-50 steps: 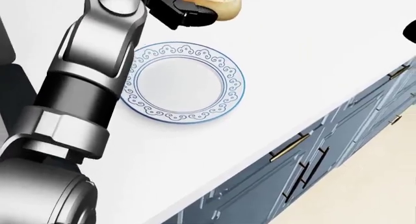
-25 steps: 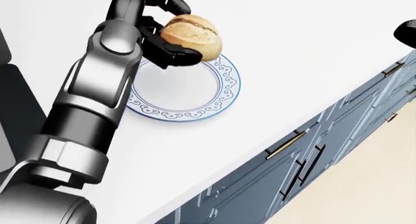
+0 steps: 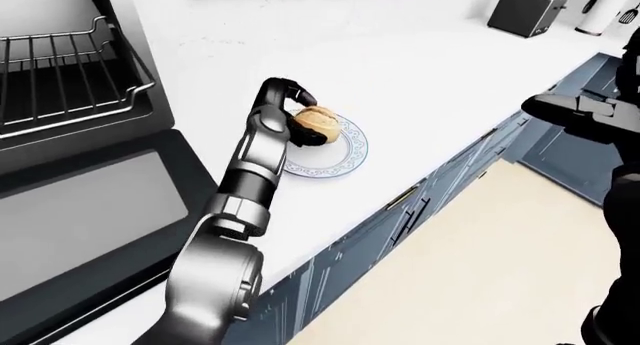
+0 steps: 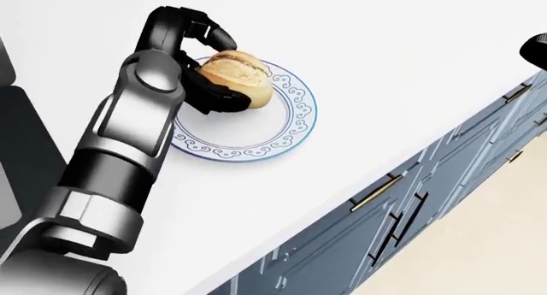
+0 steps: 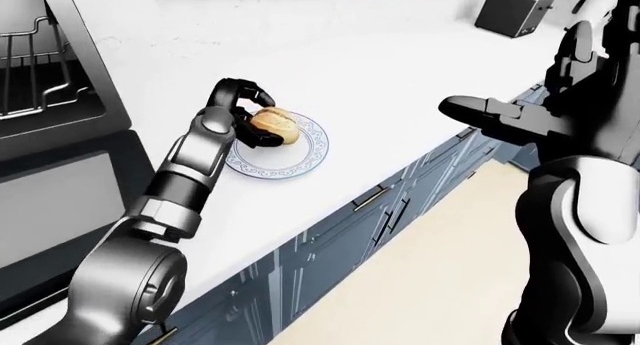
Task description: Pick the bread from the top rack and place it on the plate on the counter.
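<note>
In the upper left of the head view, the left hand [image 4: 205, 64] has its black fingers curled round the bread [image 4: 236, 70], which sits over the upper-left part of the plate [image 4: 290, 125] on the white counter [image 4: 410, 64]. At the right of the right-eye view, the right arm shows, with no fingers in view.

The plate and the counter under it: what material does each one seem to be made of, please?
The plate looks like glazed ceramic: white, smooth, with a blue scroll pattern around its rim. The counter looks like white stone or a solid composite with a smooth matte finish: plain and uniform, no visible grain. Since this is a simulator render, both are guesses from appearance only.
</note>
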`<state>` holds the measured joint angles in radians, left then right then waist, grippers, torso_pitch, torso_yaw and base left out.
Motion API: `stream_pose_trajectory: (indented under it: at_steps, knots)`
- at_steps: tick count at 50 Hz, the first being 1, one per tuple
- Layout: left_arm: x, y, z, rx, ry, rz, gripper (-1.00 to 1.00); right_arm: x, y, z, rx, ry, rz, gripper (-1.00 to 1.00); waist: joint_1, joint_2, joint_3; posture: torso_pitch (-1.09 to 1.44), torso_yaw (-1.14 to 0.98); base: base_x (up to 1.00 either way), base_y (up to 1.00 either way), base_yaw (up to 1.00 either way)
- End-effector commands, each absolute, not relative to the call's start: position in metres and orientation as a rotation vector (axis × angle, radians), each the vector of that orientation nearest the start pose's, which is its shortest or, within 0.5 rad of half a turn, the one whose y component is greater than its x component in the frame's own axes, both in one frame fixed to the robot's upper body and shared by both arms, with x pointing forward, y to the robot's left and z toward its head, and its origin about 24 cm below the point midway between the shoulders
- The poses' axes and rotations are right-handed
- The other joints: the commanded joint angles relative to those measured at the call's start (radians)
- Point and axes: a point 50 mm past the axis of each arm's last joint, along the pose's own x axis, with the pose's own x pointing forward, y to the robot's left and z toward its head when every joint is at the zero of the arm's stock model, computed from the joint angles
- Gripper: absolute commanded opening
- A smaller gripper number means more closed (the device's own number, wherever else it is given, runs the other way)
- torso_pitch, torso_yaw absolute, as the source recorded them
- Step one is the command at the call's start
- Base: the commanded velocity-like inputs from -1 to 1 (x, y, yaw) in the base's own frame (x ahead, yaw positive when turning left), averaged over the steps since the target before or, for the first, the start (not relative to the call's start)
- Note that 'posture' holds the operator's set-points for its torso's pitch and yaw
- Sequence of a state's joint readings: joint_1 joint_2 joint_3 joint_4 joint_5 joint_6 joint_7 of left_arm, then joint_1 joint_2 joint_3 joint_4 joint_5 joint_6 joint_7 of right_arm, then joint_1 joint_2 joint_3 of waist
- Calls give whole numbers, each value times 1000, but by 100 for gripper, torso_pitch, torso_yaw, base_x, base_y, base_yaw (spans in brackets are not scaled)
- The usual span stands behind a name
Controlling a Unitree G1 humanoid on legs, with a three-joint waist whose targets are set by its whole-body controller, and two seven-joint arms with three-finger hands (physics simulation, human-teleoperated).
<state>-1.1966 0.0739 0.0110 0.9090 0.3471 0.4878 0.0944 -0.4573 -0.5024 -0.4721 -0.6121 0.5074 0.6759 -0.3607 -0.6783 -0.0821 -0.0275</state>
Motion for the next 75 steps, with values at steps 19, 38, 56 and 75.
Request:
stream_pose_trajectory:
  at_steps: [19,38,56,75]
  knots:
    - [418,93,228,513,29,71,100,232,-258,291,31,-599,-397,100,-4,0,-26,0,-66,0,0,0]
    - [399,80,264,531,-67,39,100,233,-257,287,32,-595,-396,100,-4,0,-21,0,-66,0,0,0]
    - [378,57,337,586,-286,-16,100,233,-257,286,32,-592,-395,100,-3,-1,-16,0,-66,0,0,0]
    - [314,45,413,661,-486,-35,100,233,-254,287,34,-595,-387,100,-5,-3,-4,0,-66,0,0,0]
